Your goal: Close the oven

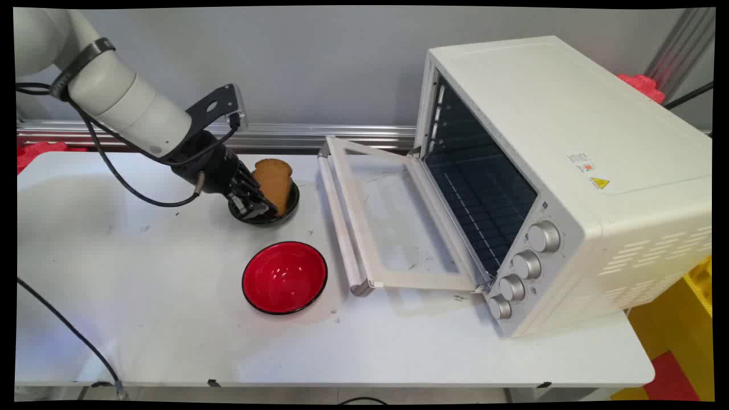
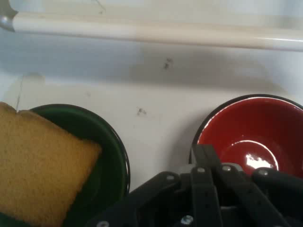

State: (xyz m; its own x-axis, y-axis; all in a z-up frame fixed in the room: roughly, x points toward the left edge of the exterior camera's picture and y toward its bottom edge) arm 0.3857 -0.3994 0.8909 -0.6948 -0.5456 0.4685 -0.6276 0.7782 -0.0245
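Observation:
A brown slice of toast [image 1: 274, 182] leans upright in a small dark green bowl [image 1: 291, 206] at the back of the table. My gripper [image 1: 254, 204] reaches down at a slant from the left, its tip at the bowl's front rim and right against the toast. In the hand view the toast [image 2: 38, 170] lies to the left in the dark green bowl [image 2: 116, 151], off the gripper's line. Only the black linkage [image 2: 203, 189] shows at the bottom.
An empty red bowl [image 1: 285, 277] [image 2: 255, 127] stands in front of the green one. To the right a white toaster oven [image 1: 569, 171] has its glass door [image 1: 387, 228] folded down flat, its handle bar [image 1: 340, 222] [image 2: 156, 33] toward the bowls.

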